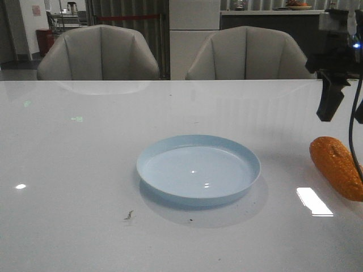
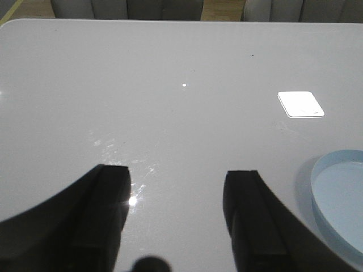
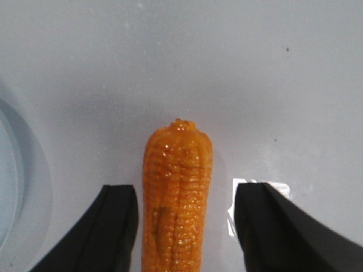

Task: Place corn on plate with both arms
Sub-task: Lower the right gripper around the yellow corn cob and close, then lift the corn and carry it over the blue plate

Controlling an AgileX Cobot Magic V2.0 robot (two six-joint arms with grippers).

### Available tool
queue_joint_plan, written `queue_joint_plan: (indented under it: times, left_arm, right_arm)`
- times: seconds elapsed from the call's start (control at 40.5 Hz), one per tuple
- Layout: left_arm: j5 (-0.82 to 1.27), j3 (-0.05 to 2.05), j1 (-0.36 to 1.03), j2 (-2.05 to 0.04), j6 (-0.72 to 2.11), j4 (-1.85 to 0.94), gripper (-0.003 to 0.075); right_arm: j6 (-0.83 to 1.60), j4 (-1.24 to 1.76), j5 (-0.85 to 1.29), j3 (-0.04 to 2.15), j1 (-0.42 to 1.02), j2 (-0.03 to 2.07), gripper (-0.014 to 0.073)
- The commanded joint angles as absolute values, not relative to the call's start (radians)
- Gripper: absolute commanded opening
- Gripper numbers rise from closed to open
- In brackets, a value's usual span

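Observation:
The orange corn (image 1: 338, 168) lies on the white table at the right edge of the front view, to the right of the pale-blue plate (image 1: 199, 200) and apart from it. My right gripper (image 1: 342, 107) hangs above the corn's far end. In the right wrist view it (image 3: 184, 192) is open, with the corn (image 3: 177, 170) lying lengthwise between the two fingers and touching neither. The plate's edge (image 3: 7, 187) shows at that view's side. My left gripper (image 2: 177, 173) is open and empty over bare table, with the plate's rim (image 2: 317, 181) beside it. The left arm is out of the front view.
Two grey chairs (image 1: 99, 54) stand behind the table's far edge (image 1: 170, 80). Bright light reflections (image 1: 313, 201) lie on the glossy tabletop near the corn. A small dark speck (image 1: 129, 215) lies in front of the plate.

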State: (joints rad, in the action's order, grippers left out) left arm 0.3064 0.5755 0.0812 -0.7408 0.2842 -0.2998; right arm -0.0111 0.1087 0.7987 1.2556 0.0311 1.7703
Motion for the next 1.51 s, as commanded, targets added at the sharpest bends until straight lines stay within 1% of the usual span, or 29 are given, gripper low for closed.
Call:
queue_joint_plan:
  times: [0.0, 0.272, 0.544, 0.618, 0.766, 0.865, 0.988, 1.112, 1.359, 1.482]
  left_arm:
    - [0.223, 0.605, 0.078, -0.734, 0.288, -0.316, 0.0439]
    - [0.223, 0.605, 0.078, -0.734, 0.288, -0.316, 0.0439]
    - [0.223, 0.605, 0.078, -0.734, 0.288, -0.316, 0.0439]
    - [0.223, 0.605, 0.078, -0.734, 0.288, -0.316, 0.0439]
    - [0.223, 0.605, 0.078, -0.734, 0.288, -0.316, 0.0439]
    - [0.223, 0.605, 0.078, -0.734, 0.288, -0.316, 0.0439]
    - [0.223, 0.605, 0.078, -0.734, 0.288, -0.316, 0.0439]
    - [0.223, 0.605, 0.078, -0.734, 0.288, -0.316, 0.0439]
    - [0.223, 0.605, 0.078, -0.734, 0.288, -0.316, 0.0439]
    - [0.223, 0.605, 0.078, -0.734, 0.288, -0.316, 0.0439]
  right_arm:
    - [0.000, 0.115, 0.803, 1.289, 0.030, 1.750, 0.0484]
    - [0.025, 0.184, 0.788, 1.289, 0.030, 1.810, 0.0484]
    - [0.028, 0.185, 0.778, 1.289, 0.030, 1.855, 0.0478]
    - [0.029, 0.185, 0.774, 1.289, 0.030, 1.857, 0.0433]
    - [0.052, 0.185, 0.758, 1.289, 0.030, 1.857, 0.0278]
    - [0.070, 0.185, 0.744, 1.289, 0.030, 1.857, 0.0235]
    - [0.146, 0.185, 0.749, 1.303, 0.036, 1.857, 0.0233]
    - [0.301, 0.204, 0.804, 1.354, 0.075, 1.857, 0.0233]
    - [0.329, 0.314, 0.896, 1.515, 0.195, 1.857, 0.0233]
    - [0.377, 0.358, 0.897, 1.565, 0.274, 1.857, 0.0233]
